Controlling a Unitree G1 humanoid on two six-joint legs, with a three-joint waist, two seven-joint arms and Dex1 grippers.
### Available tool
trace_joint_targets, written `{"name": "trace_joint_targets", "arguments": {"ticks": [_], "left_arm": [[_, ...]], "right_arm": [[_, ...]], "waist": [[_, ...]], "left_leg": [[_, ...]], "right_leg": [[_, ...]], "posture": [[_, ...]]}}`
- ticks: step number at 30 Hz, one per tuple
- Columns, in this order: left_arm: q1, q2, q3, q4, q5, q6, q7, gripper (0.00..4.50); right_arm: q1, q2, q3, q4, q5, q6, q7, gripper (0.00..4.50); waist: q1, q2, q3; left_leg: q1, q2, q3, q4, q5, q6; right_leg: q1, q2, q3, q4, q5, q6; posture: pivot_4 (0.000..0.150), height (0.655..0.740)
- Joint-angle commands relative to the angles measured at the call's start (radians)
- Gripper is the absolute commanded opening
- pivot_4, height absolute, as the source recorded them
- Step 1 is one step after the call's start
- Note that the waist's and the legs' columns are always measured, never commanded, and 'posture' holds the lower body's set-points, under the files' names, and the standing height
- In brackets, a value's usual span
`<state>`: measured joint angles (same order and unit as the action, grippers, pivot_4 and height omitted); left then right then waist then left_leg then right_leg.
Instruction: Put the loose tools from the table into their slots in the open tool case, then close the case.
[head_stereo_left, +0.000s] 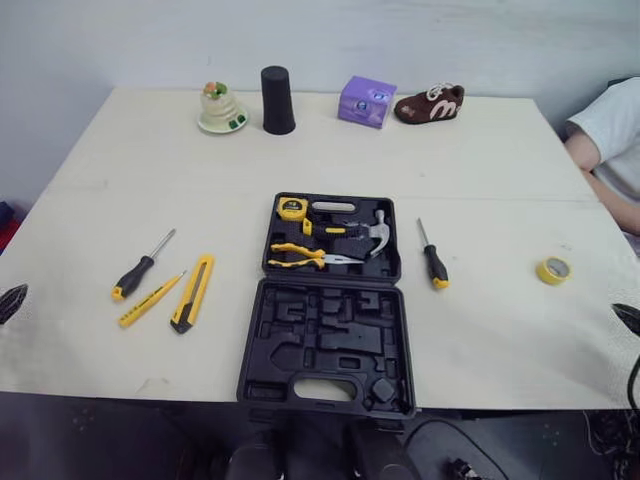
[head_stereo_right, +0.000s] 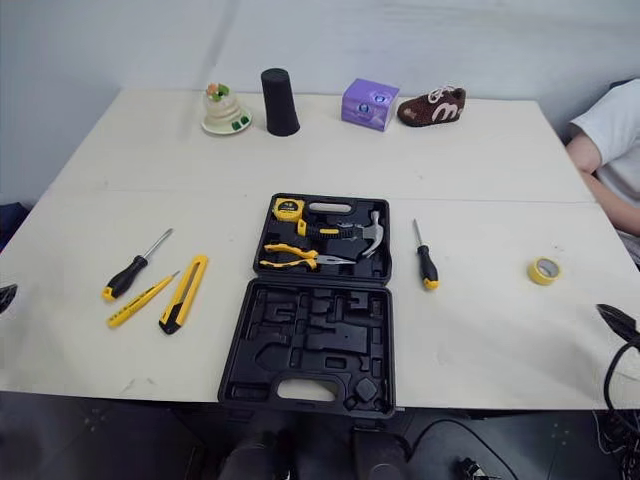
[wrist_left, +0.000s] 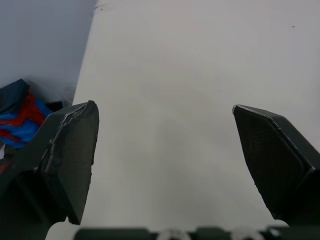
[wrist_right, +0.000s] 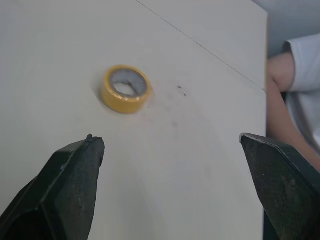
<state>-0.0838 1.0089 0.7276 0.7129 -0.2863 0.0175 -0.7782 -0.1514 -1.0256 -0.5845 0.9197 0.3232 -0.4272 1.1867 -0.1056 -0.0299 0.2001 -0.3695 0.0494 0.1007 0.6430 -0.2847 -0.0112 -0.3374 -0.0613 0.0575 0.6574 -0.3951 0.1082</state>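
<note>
The black tool case (head_stereo_left: 330, 300) lies open in the middle of the table. Its far half holds a tape measure (head_stereo_left: 291, 208), pliers (head_stereo_left: 300, 255) and a hammer (head_stereo_left: 372, 233); the near half shows bare moulded recesses. Left of the case lie a black-handled screwdriver (head_stereo_left: 142, 266), a slim yellow screwdriver (head_stereo_left: 150, 299) and a yellow utility knife (head_stereo_left: 192, 293). Another screwdriver (head_stereo_left: 433, 258) lies just right of the case, and a yellow tape roll (wrist_right: 125, 89) further right. My left gripper (wrist_left: 164, 106) hangs open over bare table at the left edge. My right gripper (wrist_right: 171, 137) is open, short of the tape roll.
Along the far edge stand a small figurine (head_stereo_left: 221, 108), a black cup (head_stereo_left: 277, 100), a purple box (head_stereo_left: 366, 101) and a brown shoe (head_stereo_left: 429, 104). A person's arm in a white sleeve (head_stereo_left: 612, 150) rests at the table's right side.
</note>
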Motion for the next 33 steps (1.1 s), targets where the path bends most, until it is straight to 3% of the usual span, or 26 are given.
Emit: {"name": "trace_joint_targets", "arguments": {"ticks": [1,6,9,12,19,28,33], "left_arm": [[0.053,-0.006,0.022,-0.14,-0.075,0.05,-0.07,4.48],[0.179,-0.032,0.032,-0.383,-0.137,0.2,-0.125,4.48],[0.306,-0.032,0.009,-0.618,-0.214,0.424,-0.167,4.48],[0.331,-0.058,0.008,-0.742,-0.211,0.55,-0.056,4.48],[0.18,-0.065,-0.085,-0.832,-0.209,0.743,0.097,4.48],[-0.192,-0.051,-0.351,-0.679,-0.132,0.868,0.191,4.48],[-0.268,-0.048,-0.425,-0.61,-0.086,0.874,0.199,4.48]], "right_arm": [[-0.058,0.039,0.035,-0.112,0.104,0.063,0.145,4.5],[-0.121,0.135,0.081,-0.294,0.203,0.133,0.232,4.5],[-0.135,0.208,0.15,-0.46,0.263,0.184,0.291,4.5],[-0.157,0.269,0.218,-0.601,0.292,0.222,0.304,4.5],[-0.157,0.333,0.323,-0.834,0.296,0.268,0.271,4.5],[-0.191,0.389,0.416,-1.03,0.305,0.348,0.177,4.5],[-0.181,0.389,0.424,-1.076,0.29,0.37,0.119,4.5]], "waist": [[0.0,0.0,0.0],[0.001,0.0,0.0],[0.009,0.0,0.0],[0.011,0.0,0.0],[0.043,0.001,0.001],[0.051,0.001,0.001],[0.047,0.001,0.001]], "left_leg": [[0.0,0.0,0.0,0.0,0.001,0.001],[-0.002,0.002,0.0,0.001,-0.001,0.001],[-0.003,0.002,-0.001,0.0,-0.001,0.001],[-0.004,0.003,-0.002,0.001,-0.002,0.001],[-0.004,0.002,-0.005,0.003,-0.001,0.001],[-0.006,0.002,-0.005,0.003,-0.001,-0.001],[-0.007,0.003,-0.001,0.003,-0.001,-0.003]], "right_leg": [[0.0,0.0,0.0,0.0,0.0,0.0],[-0.002,-0.001,0.0,-0.001,0.0,0.0],[-0.002,-0.002,-0.001,-0.002,-0.001,-0.001],[-0.002,-0.001,-0.002,-0.003,-0.001,-0.001],[-0.002,-0.002,-0.004,-0.001,-0.001,-0.002],[-0.004,-0.002,-0.007,-0.003,0.0,-0.002],[-0.006,-0.002,-0.01,-0.003,0.0,-0.002]], "posture": [[0.15,0.74],[0.15,0.74],[0.15,0.74],[0.15,0.74],[0.15,0.74],[0.15,0.74],[0.15,0.74]]}}
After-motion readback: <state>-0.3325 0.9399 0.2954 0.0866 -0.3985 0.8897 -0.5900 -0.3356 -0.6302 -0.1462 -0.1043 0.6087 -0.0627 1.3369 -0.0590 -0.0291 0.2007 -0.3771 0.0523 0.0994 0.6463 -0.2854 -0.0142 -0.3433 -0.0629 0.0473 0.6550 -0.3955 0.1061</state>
